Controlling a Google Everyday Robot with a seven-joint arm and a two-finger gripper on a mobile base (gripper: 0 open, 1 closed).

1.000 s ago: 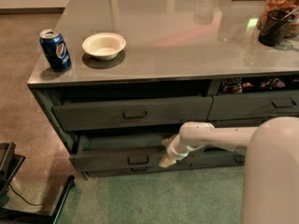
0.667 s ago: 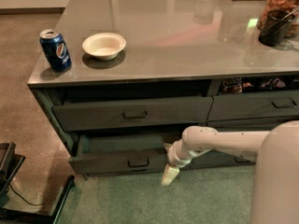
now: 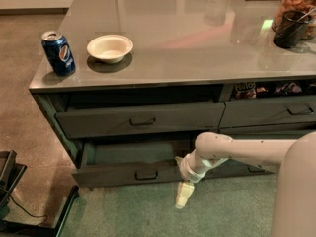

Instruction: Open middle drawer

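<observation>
The middle drawer (image 3: 113, 174) is pulled partly out of the dark grey-green cabinet. Its greenish inside (image 3: 133, 152) shows behind the flat front, and its small dark loop handle (image 3: 146, 174) sits at the centre. My gripper (image 3: 182, 195) hangs pointing down just in front of the drawer front, right of the handle and a little below it. It is apart from the handle and holds nothing. My pale arm (image 3: 232, 152) reaches in from the right.
Above is another drawer (image 3: 140, 120) of the same width with its own handle. On the counter (image 3: 197, 58) stand a blue soda can (image 3: 59, 52), a white bowl (image 3: 110, 48) and a dark cup (image 3: 290, 28). Black equipment (image 3: 12, 191) stands on the floor at left. Green carpet (image 3: 123, 211) lies in front.
My gripper has come away from the drawer front and moved outwards at about the same height. The drawer stays pulled out.
</observation>
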